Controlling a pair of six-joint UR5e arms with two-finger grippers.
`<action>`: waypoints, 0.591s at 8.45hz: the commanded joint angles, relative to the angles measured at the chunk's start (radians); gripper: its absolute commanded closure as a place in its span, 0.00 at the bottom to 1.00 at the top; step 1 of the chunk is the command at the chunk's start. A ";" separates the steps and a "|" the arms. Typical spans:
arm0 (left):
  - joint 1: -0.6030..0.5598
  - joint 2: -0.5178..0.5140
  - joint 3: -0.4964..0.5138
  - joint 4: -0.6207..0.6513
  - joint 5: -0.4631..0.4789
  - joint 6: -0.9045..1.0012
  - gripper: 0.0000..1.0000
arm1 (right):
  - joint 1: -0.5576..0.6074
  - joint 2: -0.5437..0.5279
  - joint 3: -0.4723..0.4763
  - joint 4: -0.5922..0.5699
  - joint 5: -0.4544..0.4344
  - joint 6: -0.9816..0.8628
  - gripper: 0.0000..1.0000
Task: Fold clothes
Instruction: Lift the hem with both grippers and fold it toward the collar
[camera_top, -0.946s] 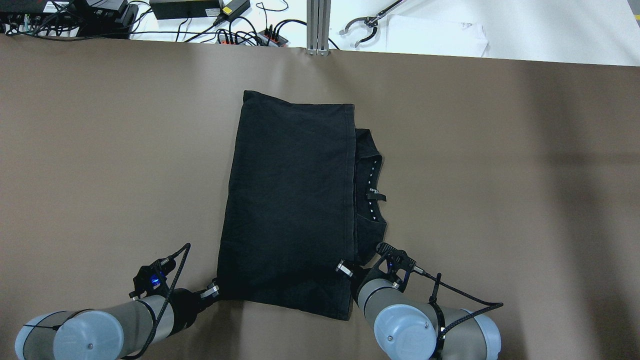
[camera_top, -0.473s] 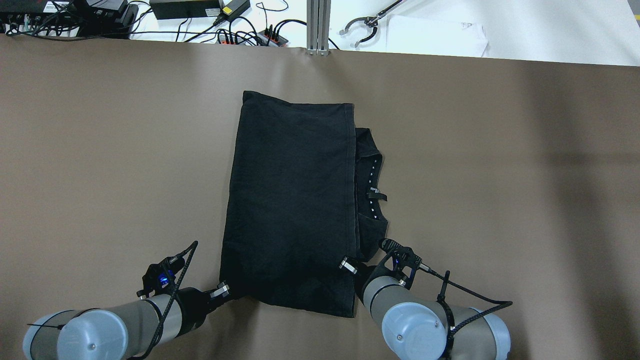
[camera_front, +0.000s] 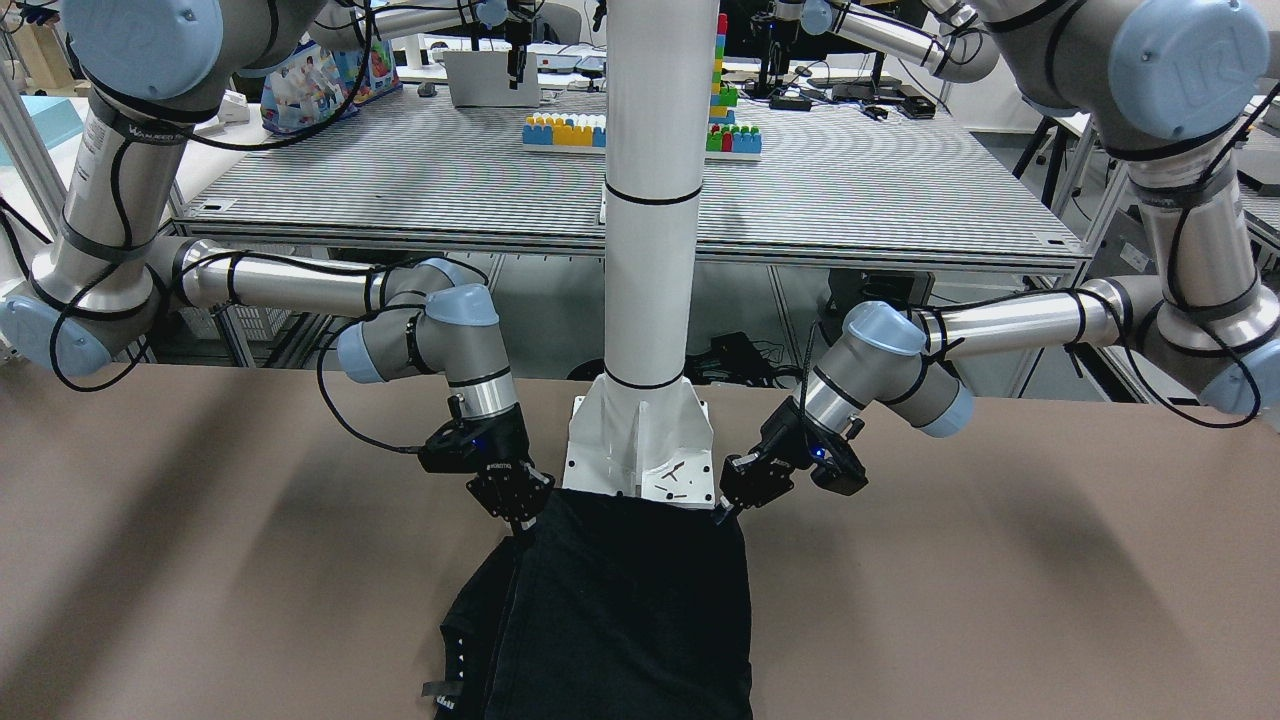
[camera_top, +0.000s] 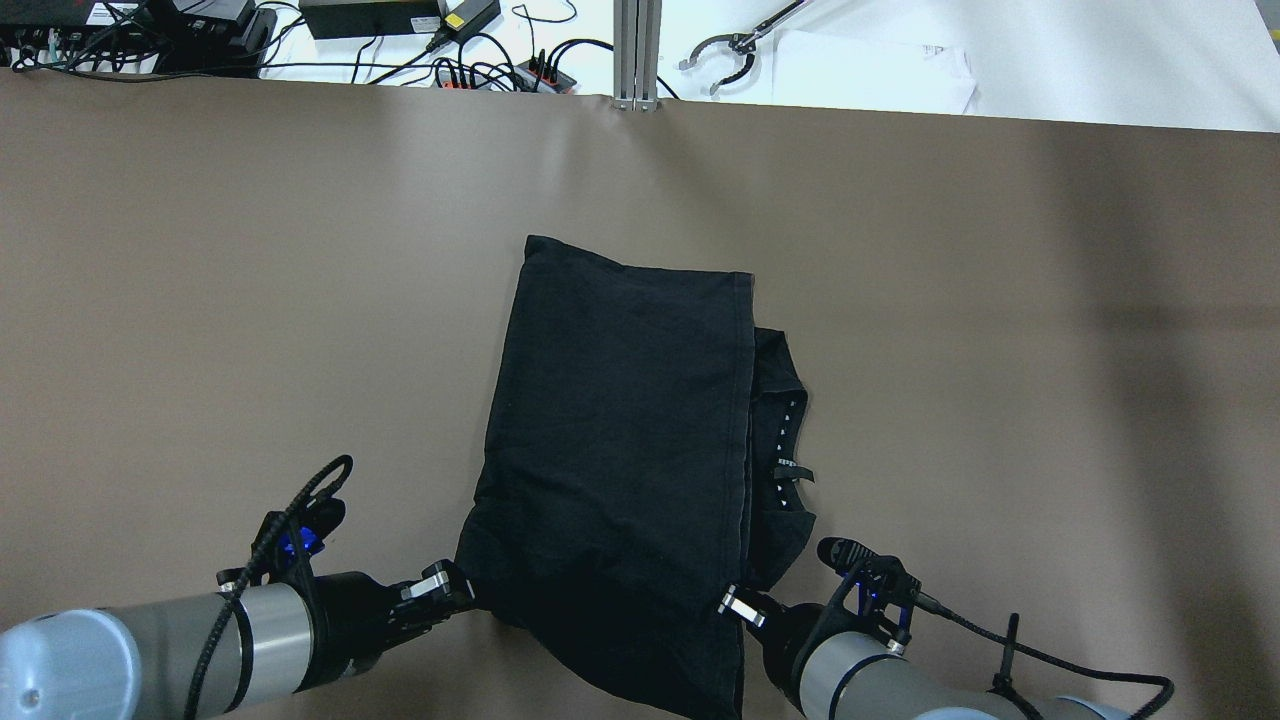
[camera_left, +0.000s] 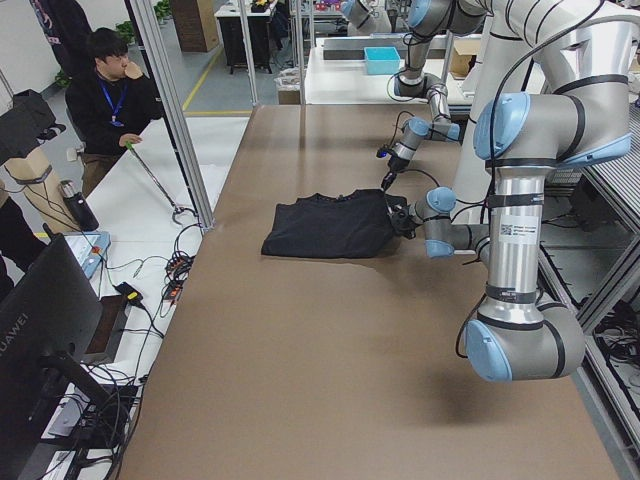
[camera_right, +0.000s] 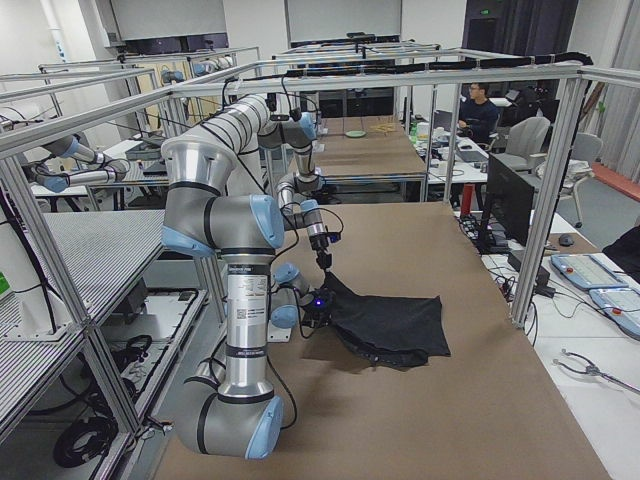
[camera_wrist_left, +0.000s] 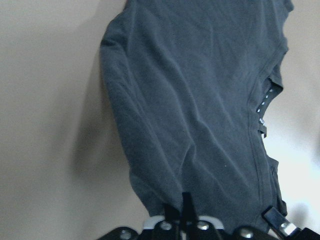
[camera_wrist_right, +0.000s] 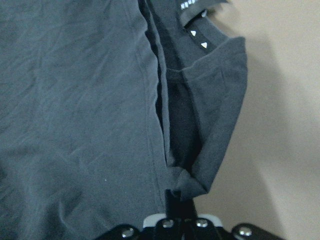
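Observation:
The clothes (camera_top: 620, 450) are one black garment folded into a long rectangle on the brown table, with the collar (camera_top: 785, 450) and its white marks poking out on the right side. My left gripper (camera_top: 462, 597) is shut on the near left corner. My right gripper (camera_top: 738, 607) is shut on the near right corner. The near edge is lifted well off the table. From the front, the clothes (camera_front: 630, 610) hang between my left gripper (camera_front: 728, 508) and my right gripper (camera_front: 522, 520). Each wrist view shows dark cloth (camera_wrist_left: 200, 110) (camera_wrist_right: 80, 100) pinched at the fingertips.
The white pillar's base plate (camera_front: 640, 455) stands just behind the garment's near edge. Cables and power bricks (camera_top: 400, 30), an aluminium post (camera_top: 637, 55) and a grabber tool (camera_top: 725, 50) lie beyond the far table edge. A person (camera_left: 110, 95) sits past that end.
Both grippers have lifted the garment's near corners. The whole garment has slid toward the robot and slightly right.

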 joint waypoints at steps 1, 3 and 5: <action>-0.181 -0.108 -0.035 0.159 -0.161 0.118 1.00 | 0.023 -0.003 0.081 -0.067 0.008 -0.018 1.00; -0.342 -0.314 -0.008 0.443 -0.280 0.136 1.00 | 0.162 0.091 0.026 -0.162 0.097 -0.038 1.00; -0.424 -0.471 0.081 0.597 -0.293 0.231 1.00 | 0.299 0.179 -0.040 -0.217 0.125 -0.042 1.00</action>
